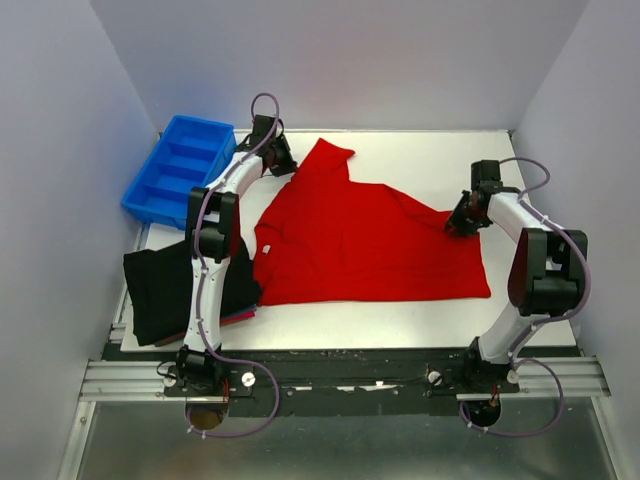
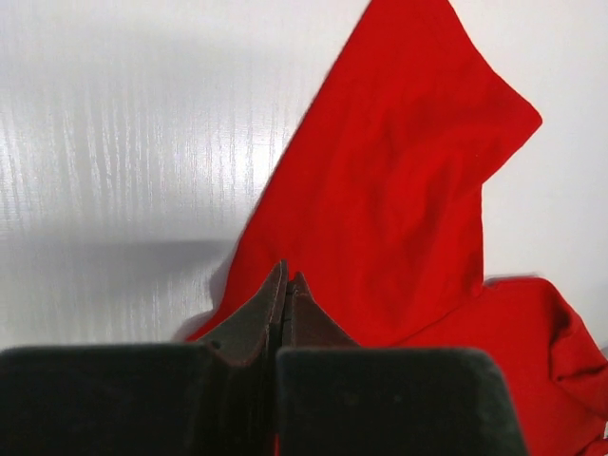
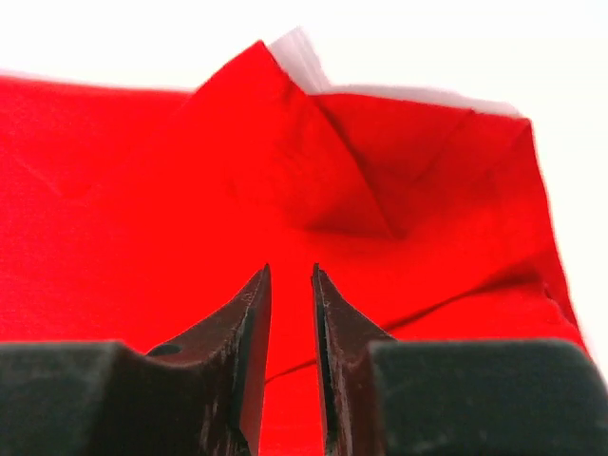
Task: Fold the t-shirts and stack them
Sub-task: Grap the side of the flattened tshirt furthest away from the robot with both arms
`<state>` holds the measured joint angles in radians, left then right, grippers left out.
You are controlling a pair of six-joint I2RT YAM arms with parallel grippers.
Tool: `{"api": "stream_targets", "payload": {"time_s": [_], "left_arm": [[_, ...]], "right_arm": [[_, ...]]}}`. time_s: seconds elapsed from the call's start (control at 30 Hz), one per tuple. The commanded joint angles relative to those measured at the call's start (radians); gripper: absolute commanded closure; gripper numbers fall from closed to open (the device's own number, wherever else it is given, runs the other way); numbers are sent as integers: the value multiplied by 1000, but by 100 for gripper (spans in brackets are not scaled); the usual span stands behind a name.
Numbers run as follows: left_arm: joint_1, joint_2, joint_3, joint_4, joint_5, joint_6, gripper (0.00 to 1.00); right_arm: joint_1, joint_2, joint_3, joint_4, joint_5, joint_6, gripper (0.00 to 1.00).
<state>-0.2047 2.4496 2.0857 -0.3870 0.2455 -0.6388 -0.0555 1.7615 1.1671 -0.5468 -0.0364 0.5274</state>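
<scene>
The bright red t-shirt (image 1: 360, 240) lies spread across the middle of the table, one sleeve pointing to the far side. My left gripper (image 1: 277, 160) is at the shirt's far left edge beside that sleeve. Its jaws are shut (image 2: 287, 277) and empty. My right gripper (image 1: 458, 226) hovers at the shirt's right side. Its jaws (image 3: 291, 271) stand slightly open, and red cloth (image 3: 142, 190) shows below them but none between them. A folded black t-shirt (image 1: 165, 285) lies at the near left, with a dark-red one (image 1: 238, 317) showing under its edge.
A blue plastic compartment bin (image 1: 180, 170) sits at the far left of the table, close to the left arm's elbow. Grey walls close in the left, right and far sides. The white table surface (image 1: 420, 155) shows beyond the shirt.
</scene>
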Motion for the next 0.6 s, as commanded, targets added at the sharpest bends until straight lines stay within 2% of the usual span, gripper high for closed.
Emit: {"api": "stream_targets", "payload": {"time_s": [0.0,0.1,0.13,0.2,0.3,0.57], "left_arm": [[-4,-49,16,-7,-37,33,95],[-2,-41,36,-15,-37,31,67],[-2,-37,40,-15,-38,30,59],[-4,-31,56,-15,-43,27,47],[-4,0,99,-26,-43,28,41],[-9,69,194,-59,-38,25,34]], "right_arm": [[-3,-77,-1,36,109,14,66],[-1,-47,60,19,137,3,65],[-3,-28,89,10,150,2,62],[-4,19,146,-10,164,-4,58],[-7,104,235,-56,168,5,57],[-7,226,341,-93,193,11,55]]}}
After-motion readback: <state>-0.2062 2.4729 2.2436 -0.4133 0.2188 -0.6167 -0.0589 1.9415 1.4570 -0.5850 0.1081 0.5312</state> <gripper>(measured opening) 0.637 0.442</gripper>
